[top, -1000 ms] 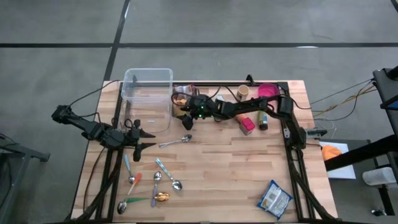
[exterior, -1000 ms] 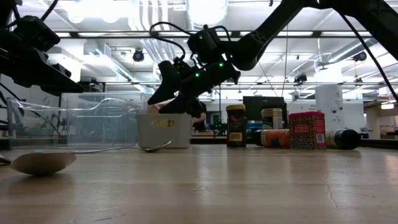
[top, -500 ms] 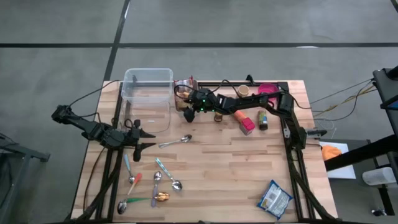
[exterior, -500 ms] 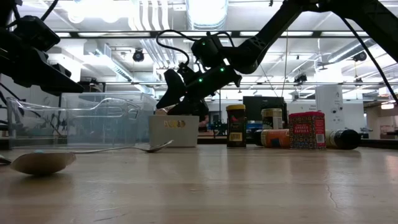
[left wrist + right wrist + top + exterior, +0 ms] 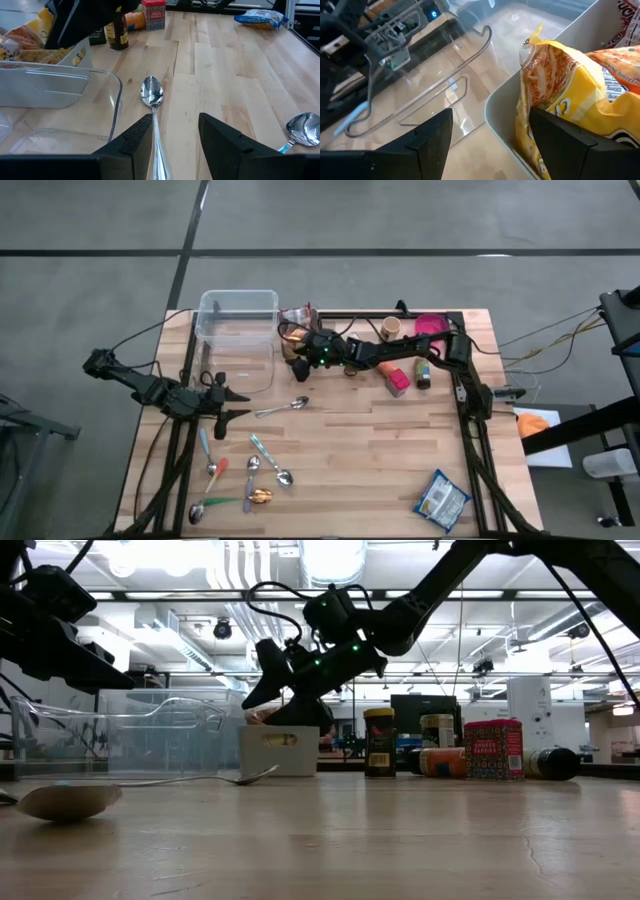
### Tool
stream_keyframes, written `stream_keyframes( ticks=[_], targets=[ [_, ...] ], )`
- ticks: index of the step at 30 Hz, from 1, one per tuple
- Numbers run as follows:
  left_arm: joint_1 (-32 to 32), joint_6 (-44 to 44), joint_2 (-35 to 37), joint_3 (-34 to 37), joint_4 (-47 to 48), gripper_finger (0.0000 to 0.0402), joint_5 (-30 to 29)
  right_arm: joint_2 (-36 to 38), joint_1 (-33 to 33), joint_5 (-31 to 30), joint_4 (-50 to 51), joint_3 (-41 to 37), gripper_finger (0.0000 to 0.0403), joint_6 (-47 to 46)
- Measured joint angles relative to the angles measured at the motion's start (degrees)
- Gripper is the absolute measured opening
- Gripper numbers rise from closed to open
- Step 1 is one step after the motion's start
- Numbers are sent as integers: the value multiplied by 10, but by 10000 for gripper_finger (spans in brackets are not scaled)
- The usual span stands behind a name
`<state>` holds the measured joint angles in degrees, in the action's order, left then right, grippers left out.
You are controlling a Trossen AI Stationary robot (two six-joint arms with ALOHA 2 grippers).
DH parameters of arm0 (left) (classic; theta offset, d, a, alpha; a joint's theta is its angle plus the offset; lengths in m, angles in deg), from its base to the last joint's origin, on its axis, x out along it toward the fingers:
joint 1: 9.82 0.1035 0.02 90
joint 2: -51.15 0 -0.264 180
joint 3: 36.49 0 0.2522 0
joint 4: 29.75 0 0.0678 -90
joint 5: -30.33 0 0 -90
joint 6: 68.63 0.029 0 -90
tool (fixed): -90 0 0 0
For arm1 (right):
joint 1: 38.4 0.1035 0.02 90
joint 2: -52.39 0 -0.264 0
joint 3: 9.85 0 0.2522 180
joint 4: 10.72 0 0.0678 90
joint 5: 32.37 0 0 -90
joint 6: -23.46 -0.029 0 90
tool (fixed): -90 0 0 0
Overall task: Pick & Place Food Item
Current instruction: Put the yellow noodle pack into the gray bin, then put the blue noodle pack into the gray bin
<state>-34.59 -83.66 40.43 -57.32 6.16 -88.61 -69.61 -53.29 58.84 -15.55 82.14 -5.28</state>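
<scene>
The right gripper [image 5: 485, 142] hung over the white box [image 5: 506, 107] at the far side of the counter [image 5: 360, 450], just right of the clear bin [image 5: 237, 330]. Its jaws were open and empty. The yellow snack bag [image 5: 555, 80] stood upright in the box, right in front of the jaws. The left gripper [image 5: 172, 137] waited well apart by a spoon [image 5: 152, 92], jaws open too.
</scene>
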Motion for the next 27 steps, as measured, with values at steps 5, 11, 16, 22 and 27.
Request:
stream_keyframes(
  ticks=[5, 11, 16, 22, 27],
  targets=[
    [0, 0, 0, 0, 0, 163, 0, 0, 9, -17, -9, 0, 260, -37],
    [0, 0, 0, 0, 0, 163, 0, 0, 26, -53, -27, 0, 260, -87],
    [0, 0, 0, 0, 0, 163, 0, 0, 31, -57, -32, 0, 260, -74],
    [0, 0, 0, 0, 0, 163, 0, 26, 44, -68, -51, 0, 260, -5],
    [0, 0, 0, 0, 0, 163, 0, 66, 75, -162, -54, -3, 260, 110]
  ],
)
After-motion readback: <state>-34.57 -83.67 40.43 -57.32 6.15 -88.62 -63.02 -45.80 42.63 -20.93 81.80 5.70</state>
